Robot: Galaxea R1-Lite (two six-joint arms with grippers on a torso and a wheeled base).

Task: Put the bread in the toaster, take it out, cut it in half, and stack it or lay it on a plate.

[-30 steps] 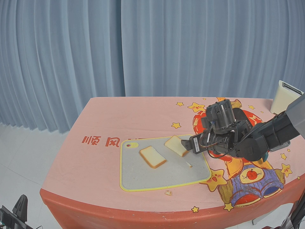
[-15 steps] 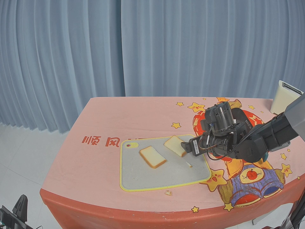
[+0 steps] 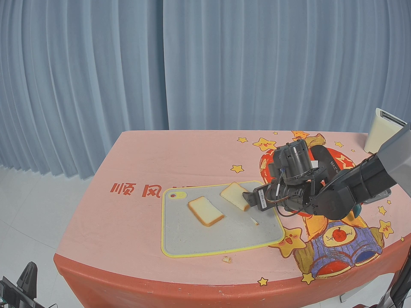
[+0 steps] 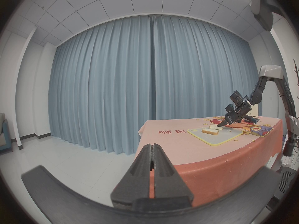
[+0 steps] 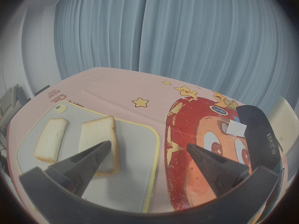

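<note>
While the right claw hangs low over the right-hand end of the cutting board, its jaws stand wide apart and hold nothing. Bread is in two halves, both flat on the board. The right half lies directly at the claw. In the right wrist view one fingertip overlaps that half's near corner, and the other fingertip sits out past the board's yellow rim, over the printed cloth of the worktop. So the half sits at one finger, not centred in the gap. Contact between finger and crust: cannot tell. The left half lies near the board's middle, apart from its twin and well clear of the claw. Orientation, head view: each half is an oblong whose long axis runs diagonally, from far-left to near-right. The two axes are roughly parallel, and the right half's near-right end points at the claw. Brown crust shows along the edges facing the robot. A small scrap lies on the board just on the robot's side of the claw, and a crumb sits on the cloth by the board's front rim. The toaster stands at the far right corner of the worktop. The left claw sits off to the left, above worktop height, fingers pressed together on nothing.
</note>
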